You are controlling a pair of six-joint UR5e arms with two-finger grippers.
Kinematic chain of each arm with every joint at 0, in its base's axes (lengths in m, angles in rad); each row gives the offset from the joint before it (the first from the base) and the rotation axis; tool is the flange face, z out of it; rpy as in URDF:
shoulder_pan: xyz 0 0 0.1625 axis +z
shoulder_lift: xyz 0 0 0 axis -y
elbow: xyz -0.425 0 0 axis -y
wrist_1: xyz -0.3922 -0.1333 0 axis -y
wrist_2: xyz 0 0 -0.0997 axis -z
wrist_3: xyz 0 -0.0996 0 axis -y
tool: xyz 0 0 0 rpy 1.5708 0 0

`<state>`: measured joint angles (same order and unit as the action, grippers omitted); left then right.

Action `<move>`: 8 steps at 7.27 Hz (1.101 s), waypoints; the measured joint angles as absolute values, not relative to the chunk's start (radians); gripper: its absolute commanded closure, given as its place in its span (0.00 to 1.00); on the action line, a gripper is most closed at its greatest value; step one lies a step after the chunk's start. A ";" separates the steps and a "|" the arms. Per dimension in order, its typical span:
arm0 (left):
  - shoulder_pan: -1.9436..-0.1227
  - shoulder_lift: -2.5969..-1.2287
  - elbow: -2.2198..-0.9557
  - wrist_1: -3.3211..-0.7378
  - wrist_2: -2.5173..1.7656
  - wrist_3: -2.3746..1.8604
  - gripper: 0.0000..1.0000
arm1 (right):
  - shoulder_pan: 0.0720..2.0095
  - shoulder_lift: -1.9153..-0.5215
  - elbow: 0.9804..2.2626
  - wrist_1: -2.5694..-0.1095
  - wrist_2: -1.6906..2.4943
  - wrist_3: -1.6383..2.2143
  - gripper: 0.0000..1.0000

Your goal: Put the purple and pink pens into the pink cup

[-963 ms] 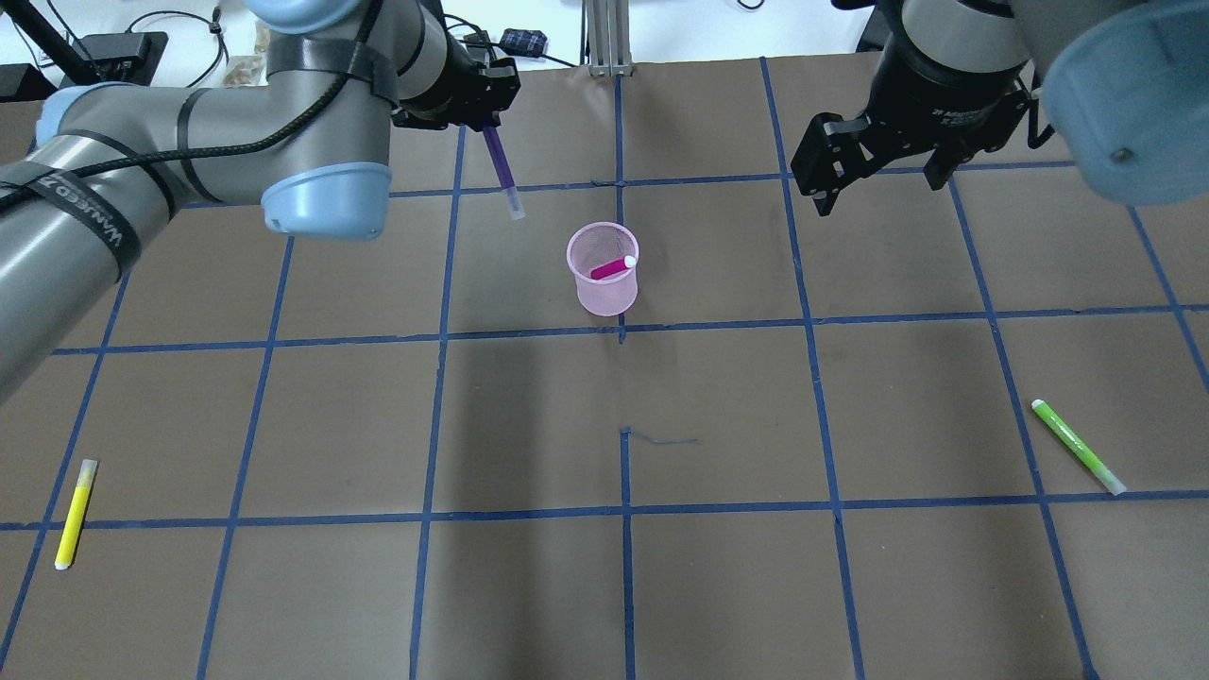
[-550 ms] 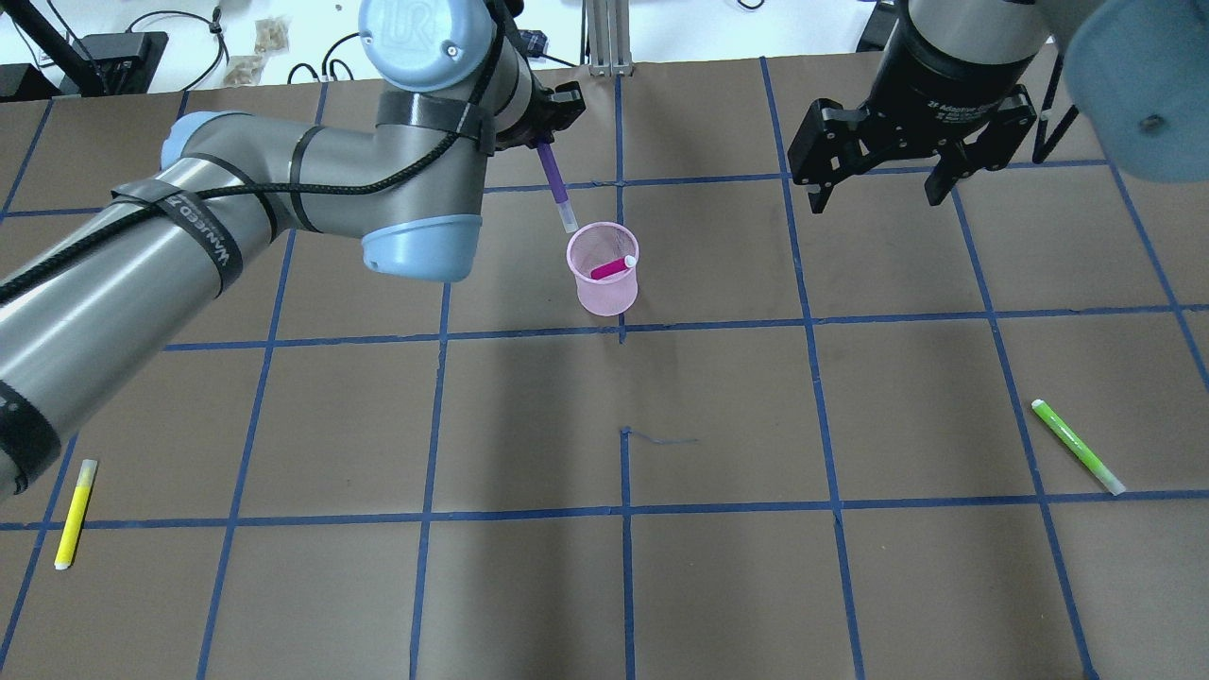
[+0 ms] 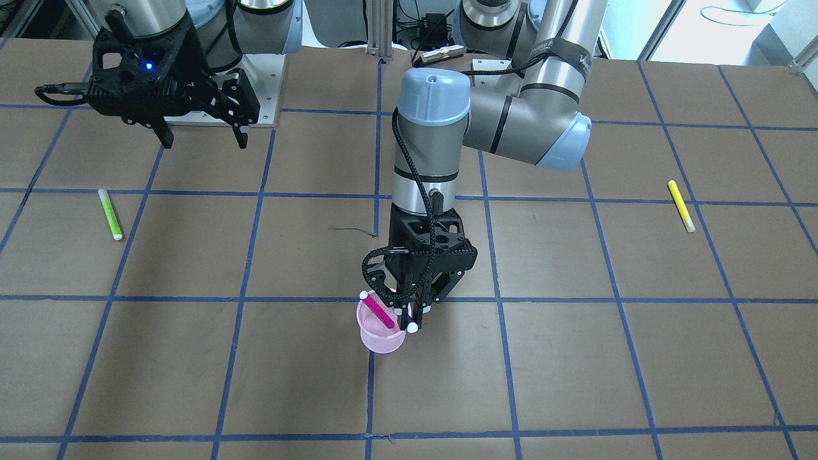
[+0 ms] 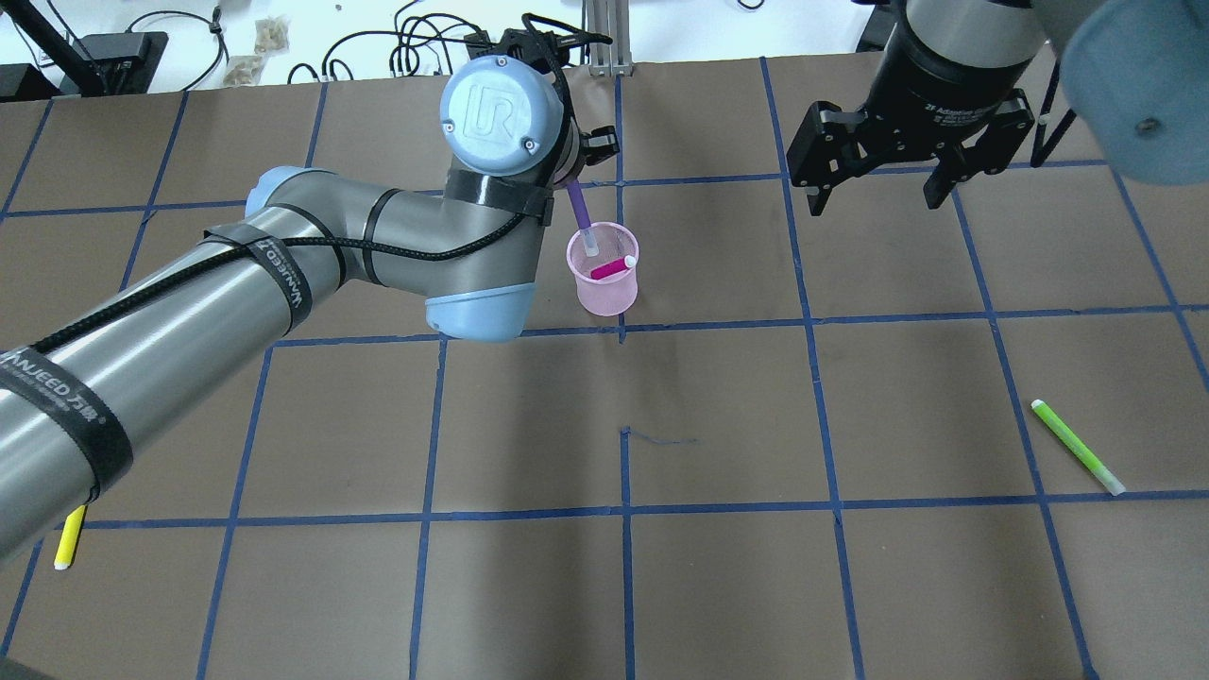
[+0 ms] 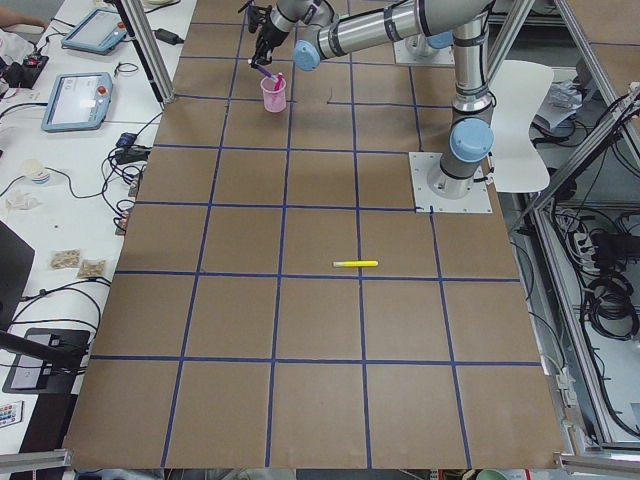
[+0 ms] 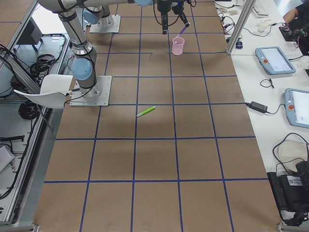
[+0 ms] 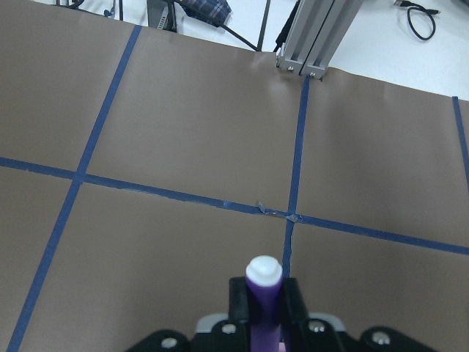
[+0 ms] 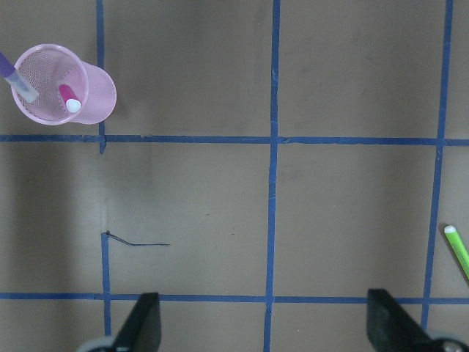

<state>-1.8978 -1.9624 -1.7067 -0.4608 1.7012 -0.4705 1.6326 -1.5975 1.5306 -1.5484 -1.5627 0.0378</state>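
- Purple pen (image 4: 581,215) first: a second ago it hung well off at the pink cup's (image 4: 604,297) 10 o'clock. Then its clear-capped tip reached the rim, and now that tip sits over the mouth at 11 o'clock on the overhead view.
- The pen is tilted, top leaning away toward 11 o'clock. Whether the tip has dipped below the rim, you can't tell from these views.
- Pink pen (image 4: 612,269) is already in the cup, leaning with its white end on the rim at 4 o'clock. That half of the job looks done.
- The cup stands upright just past the table's middle, toward 12 o'clock, on a crossing of the blue tape lines.
- Left gripper (image 3: 418,308) has swung in right above the cup, fingers pinched on the purple pen's upper end. The wrist camera shows the pen's cap poking up between them.
- What it means for you: only the lowering and the let-go seem left. Watch that tilt, since a release from high up could tip the pen over the 11 o'clock rim.
- Right gripper (image 4: 876,194) hovers at the cup's 2 o'clock, jaws spread wide, holding nothing.
- Out on the table, the green pen (image 4: 1077,446) lies at 4 o'clock and the yellow pen (image 3: 681,206) at 8 o'clock, neither wanted.
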 measured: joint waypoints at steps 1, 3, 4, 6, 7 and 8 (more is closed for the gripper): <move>-1.903 -1.974 -1.712 -0.436 1.705 -0.471 1.00 | 1.633 -1.598 1.531 -1.548 -1.562 0.037 0.00; -1.907 -1.991 -1.718 -0.414 1.706 -0.472 1.00 | 1.634 -1.597 1.531 -1.548 -1.562 0.035 0.00; -1.909 -1.997 -1.724 -0.410 1.706 -0.473 1.00 | 1.635 -1.597 1.531 -1.548 -1.562 0.034 0.00; -1.910 -2.000 -1.758 -0.386 1.704 -0.472 0.78 | 1.636 -1.597 1.531 -1.548 -1.561 0.034 0.00; -1.910 -2.000 -1.772 -0.360 1.704 -0.472 0.52 | 1.636 -1.597 1.530 -1.548 -1.561 0.034 0.00; -1.910 -2.000 -1.776 -0.343 1.703 -0.471 0.22 | 1.636 -1.597 1.530 -1.548 -1.560 0.034 0.00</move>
